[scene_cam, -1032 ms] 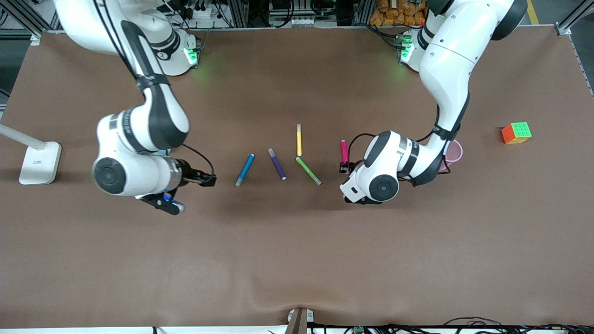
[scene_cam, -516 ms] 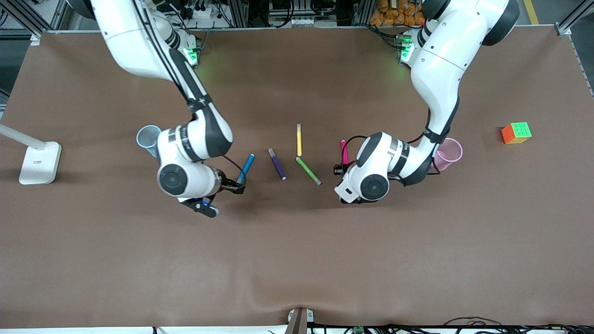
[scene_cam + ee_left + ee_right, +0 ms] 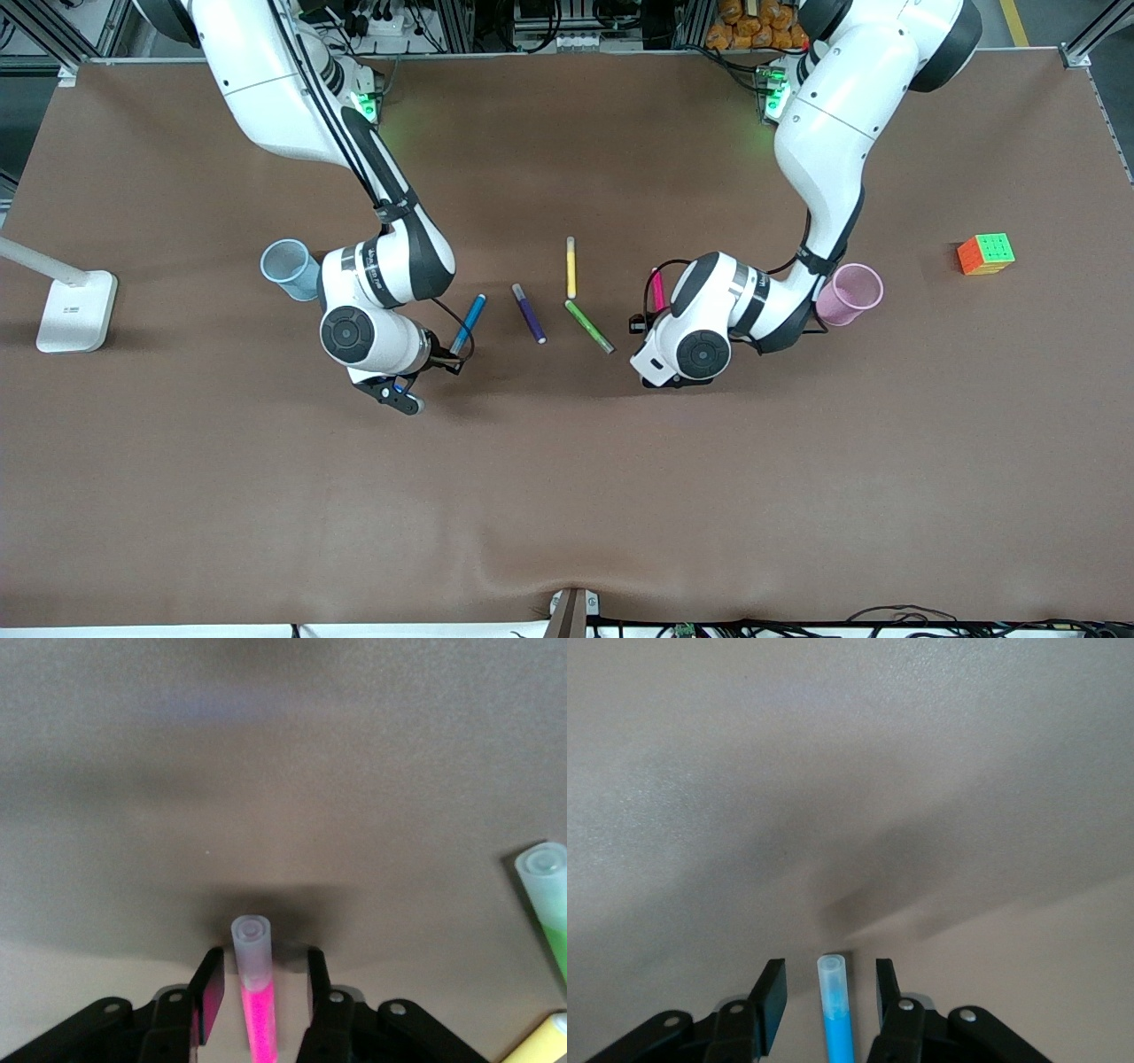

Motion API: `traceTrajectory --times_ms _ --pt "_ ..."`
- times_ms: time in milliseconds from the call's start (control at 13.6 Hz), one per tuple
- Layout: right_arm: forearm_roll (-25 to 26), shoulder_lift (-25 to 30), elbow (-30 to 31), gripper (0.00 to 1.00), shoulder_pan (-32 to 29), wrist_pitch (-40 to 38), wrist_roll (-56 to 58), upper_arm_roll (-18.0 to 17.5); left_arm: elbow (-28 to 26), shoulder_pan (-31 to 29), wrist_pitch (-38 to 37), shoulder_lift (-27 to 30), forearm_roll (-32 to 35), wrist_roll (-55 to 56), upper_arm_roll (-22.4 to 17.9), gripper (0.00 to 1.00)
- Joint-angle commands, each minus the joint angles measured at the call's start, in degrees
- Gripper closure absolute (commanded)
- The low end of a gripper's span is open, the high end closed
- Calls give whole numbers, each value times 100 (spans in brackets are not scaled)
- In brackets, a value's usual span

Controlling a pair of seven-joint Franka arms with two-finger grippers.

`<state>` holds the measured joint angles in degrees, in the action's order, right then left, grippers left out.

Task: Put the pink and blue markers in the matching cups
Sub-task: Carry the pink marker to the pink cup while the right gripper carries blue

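Both arms at pre-grasp, one pen each, so pickups run in parallel.

Right gripper [image 3: 824, 997]: fingers apart, straddling blue pen [image 3: 468, 323], no contact visible. Pen flat on table [image 3: 567, 496], pale end toward camera.

Left gripper [image 3: 259, 988]: fingers apart either side of pink pen [image 3: 257, 1005], small gaps both sides. Pen flat, beside green pen [image 3: 589, 326].

Blue cup [image 3: 288, 268] upright near right arm's end, pink cup [image 3: 850, 294] near left arm's end; each cup close to its own arm, short carry.

Purple pen [image 3: 529, 313], yellow pen [image 3: 571, 267] between task pens; distractors, leave.

Next, likely: close, lift.
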<state>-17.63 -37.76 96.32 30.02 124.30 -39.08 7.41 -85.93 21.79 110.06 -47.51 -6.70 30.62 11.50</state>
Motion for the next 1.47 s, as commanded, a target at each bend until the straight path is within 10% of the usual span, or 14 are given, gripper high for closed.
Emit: traceTrajectory --times_ms 0,295,1401 --pt "-65 50 124 56 83 86 -12 32 103 27 6 -48 -103 58 -33 71" --pt "-65 -3 158 56 118 112 -3 32 94 35 6 -56 -95 67 -33 100" --pt "-109 -109 405 73 329 526 -21 32 200 -219 -844 1567 -24 268 -481 100"
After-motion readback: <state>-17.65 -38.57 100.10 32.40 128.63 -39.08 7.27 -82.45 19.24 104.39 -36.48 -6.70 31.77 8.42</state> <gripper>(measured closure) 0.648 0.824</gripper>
